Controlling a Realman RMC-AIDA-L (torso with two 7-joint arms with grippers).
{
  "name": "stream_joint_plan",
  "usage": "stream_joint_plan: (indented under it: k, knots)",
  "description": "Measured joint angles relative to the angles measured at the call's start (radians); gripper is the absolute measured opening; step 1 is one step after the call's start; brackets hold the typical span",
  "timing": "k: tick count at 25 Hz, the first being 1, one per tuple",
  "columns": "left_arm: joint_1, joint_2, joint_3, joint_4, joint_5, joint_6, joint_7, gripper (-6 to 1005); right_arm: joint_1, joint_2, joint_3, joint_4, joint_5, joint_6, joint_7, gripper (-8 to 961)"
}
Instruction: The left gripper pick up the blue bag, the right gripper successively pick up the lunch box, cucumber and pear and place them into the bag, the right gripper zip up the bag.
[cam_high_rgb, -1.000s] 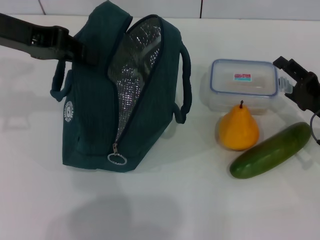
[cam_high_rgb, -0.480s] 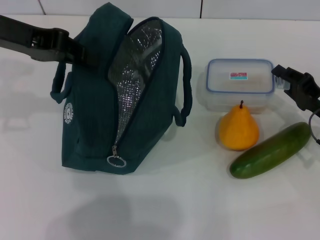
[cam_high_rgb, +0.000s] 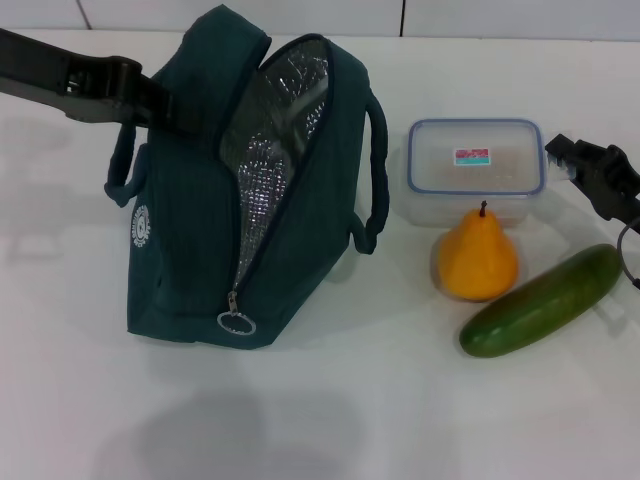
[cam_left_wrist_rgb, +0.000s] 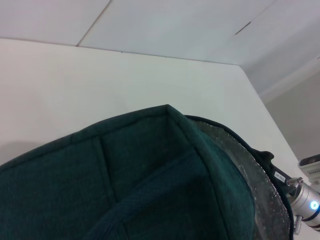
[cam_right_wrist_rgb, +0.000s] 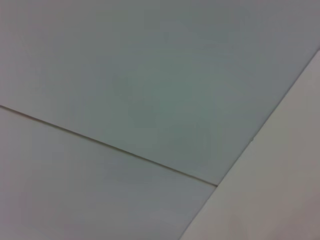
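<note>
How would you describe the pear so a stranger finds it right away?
Start at the big blue bag standing open on the white table. Toward the robot's right lies a clear lunch box; the pear sits just before it, orange-yellow and stemmed, unlike the long green cucumber alongside.

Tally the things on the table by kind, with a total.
Bags: 1, the blue bag
Boxes: 1, the lunch box
Fruit: 1, the pear
Vegetables: 1, the cucumber
Total: 4
</note>
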Motion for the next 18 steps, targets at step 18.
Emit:
stream_joint_plan:
  k: [18]
  knots:
    - [0.004,-0.009,0.000,-0.004,0.000,0.000,0.016,40,-0.080,0.000,0.017,-0.029,0.103,-0.180,-0.062,106]
